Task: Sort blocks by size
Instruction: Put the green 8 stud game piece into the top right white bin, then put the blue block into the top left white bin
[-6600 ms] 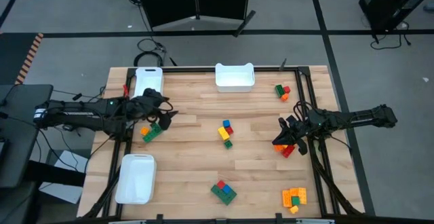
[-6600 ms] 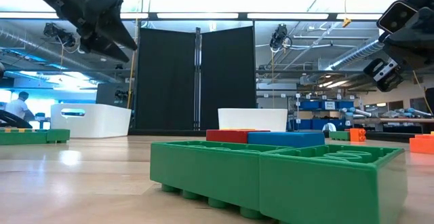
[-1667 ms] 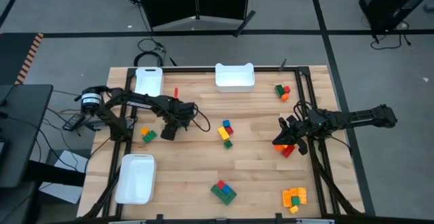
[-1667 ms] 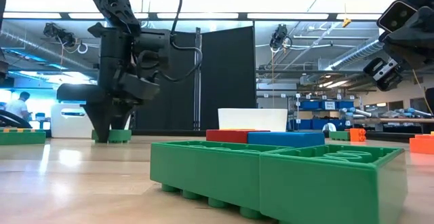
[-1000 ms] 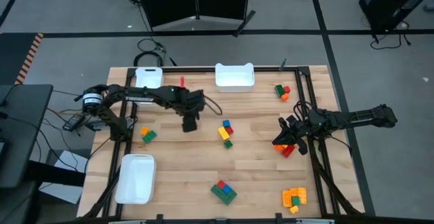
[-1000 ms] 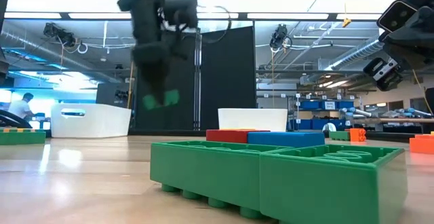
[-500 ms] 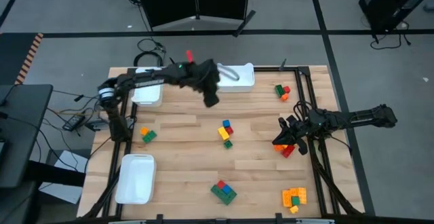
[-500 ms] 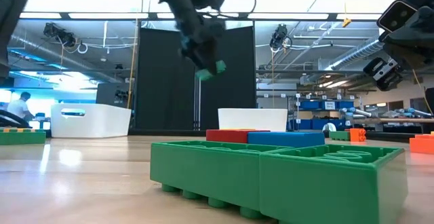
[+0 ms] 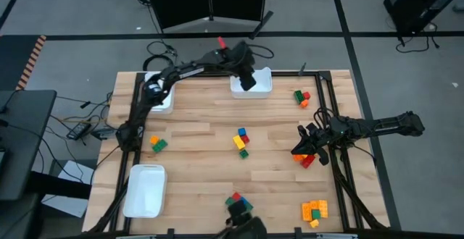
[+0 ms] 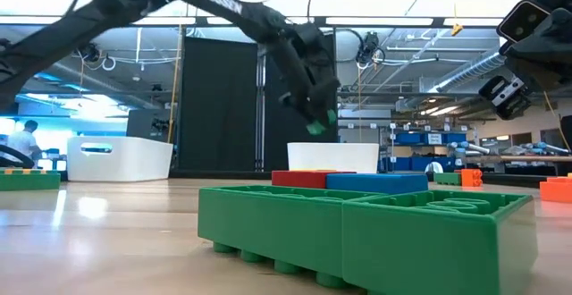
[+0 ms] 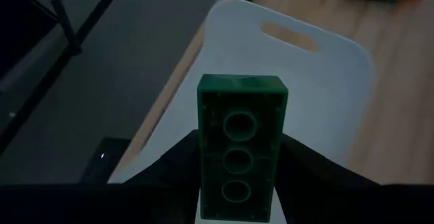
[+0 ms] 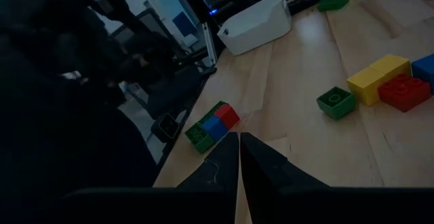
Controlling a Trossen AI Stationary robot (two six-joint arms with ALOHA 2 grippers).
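Left gripper (image 11: 241, 183) clamped on green block (image 11: 241, 153), poised above far white tray (image 9: 251, 85); not yet dropped. Right gripper (image 9: 299, 148) clenched empty near red-orange cluster (image 9: 307, 159), well right of that tray. Sorting barely begun: clusters strewn nearer than that tray

I am hanging over the white tray (image 9: 251, 87) at the table's (image 9: 196, 166) twelve o'clock edge with a green block (image 11: 241, 153) pinched in my left gripper (image 9: 246, 78), nothing lying below me but tray floor. Toward six o'clock the centre cluster (image 9: 241, 140) is sitting amid bare wood (wide lanes either side). My right gripper (image 9: 304, 152) is idling shut at three o'clock.
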